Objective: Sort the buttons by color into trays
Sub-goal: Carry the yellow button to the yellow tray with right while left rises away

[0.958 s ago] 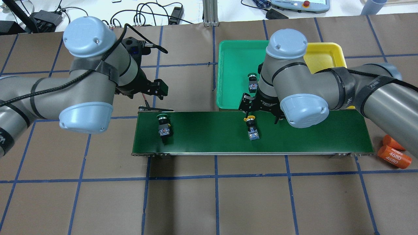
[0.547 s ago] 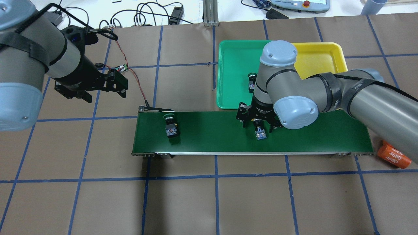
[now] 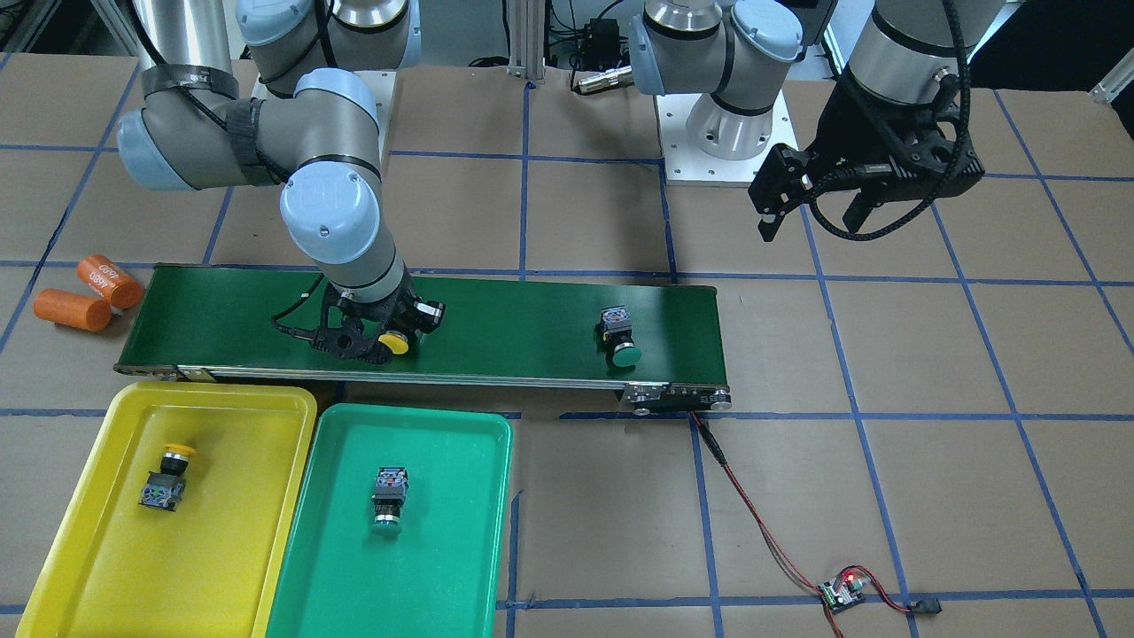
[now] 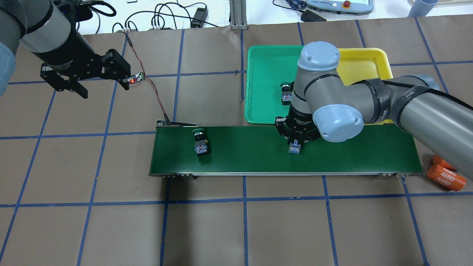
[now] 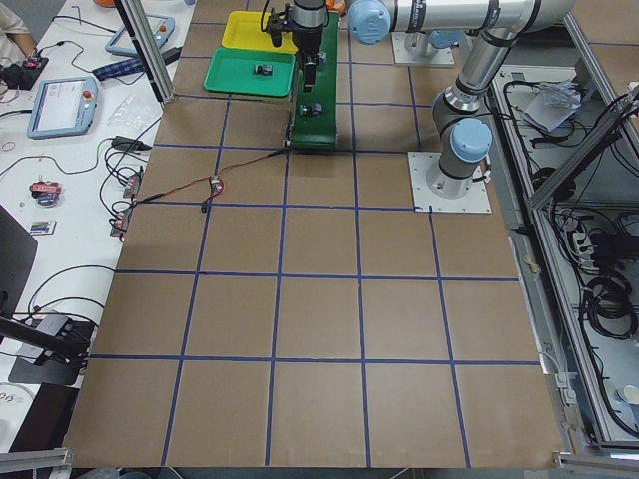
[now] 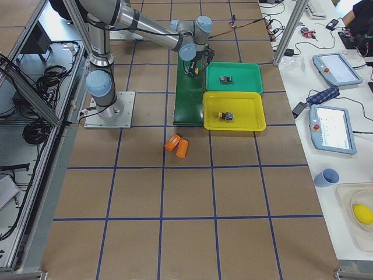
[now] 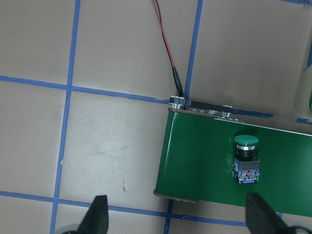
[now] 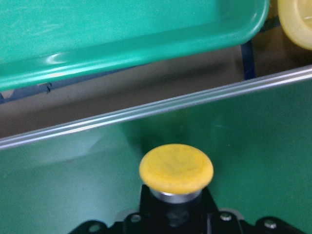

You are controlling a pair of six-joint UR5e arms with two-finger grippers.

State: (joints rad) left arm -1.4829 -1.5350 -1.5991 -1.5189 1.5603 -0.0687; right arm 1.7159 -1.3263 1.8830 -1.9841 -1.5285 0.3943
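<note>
My right gripper (image 4: 295, 141) is shut on a yellow-capped button (image 3: 392, 344) low over the dark-green conveyor belt (image 4: 251, 151); its cap shows low in the middle of the right wrist view (image 8: 176, 168). A green-capped button (image 4: 201, 143) lies on the belt's left part and shows in the left wrist view (image 7: 246, 161). The green tray (image 3: 443, 549) holds one green button (image 3: 390, 498). The yellow tray (image 3: 221, 532) holds one yellow button (image 3: 166, 478). My left gripper (image 4: 100, 85) is open and empty, high over the table far left of the belt.
Two orange cylinders (image 4: 445, 177) lie off the belt's right end. A red-black wire runs from the belt's left end to a small circuit board (image 4: 136, 77) near my left gripper. The right arm hides part of both trays in the overhead view.
My right gripper came down and shut on the yellow button. My left arm swung away to the far left. The green button rode rightward along the belt.
</note>
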